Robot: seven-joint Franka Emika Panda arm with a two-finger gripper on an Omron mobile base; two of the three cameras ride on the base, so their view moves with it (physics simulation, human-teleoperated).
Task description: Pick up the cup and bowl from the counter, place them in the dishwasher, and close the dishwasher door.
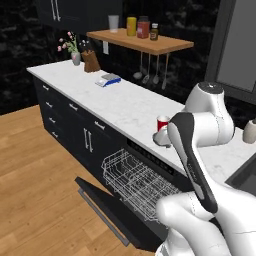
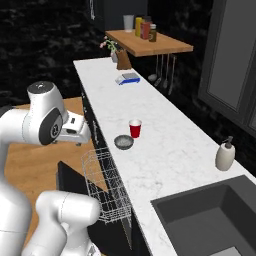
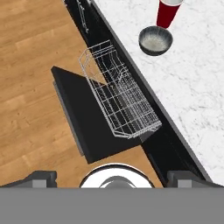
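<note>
The red cup [image 2: 135, 128] [image 1: 163, 122] stands on the white counter [image 2: 165, 145] near its front edge. The grey bowl [image 2: 124, 142] [image 3: 155, 40] sits just in front of the cup [image 3: 168, 13], close beside it. Below them the dishwasher door [image 3: 87, 122] [image 1: 105, 207] hangs partly down, with the white wire rack [image 3: 120, 100] [image 2: 105, 185] [image 1: 135, 177] pulled out over it. My gripper [image 3: 113, 177] [image 2: 82, 134] hovers high above the floor and open door, off the counter's edge. Its fingertips [image 3: 41, 177] stand wide apart, open, with nothing between them. In the left base view my arm covers part of the bowl [image 1: 159, 139].
A beige soap bottle [image 2: 225, 155] and a dark sink [image 2: 210, 215] lie to the right on the counter. A small blue-and-white scale [image 2: 127, 78] and a knife block [image 1: 91, 61] sit further along. A wooden shelf [image 1: 140, 41] with jars hangs on the wall.
</note>
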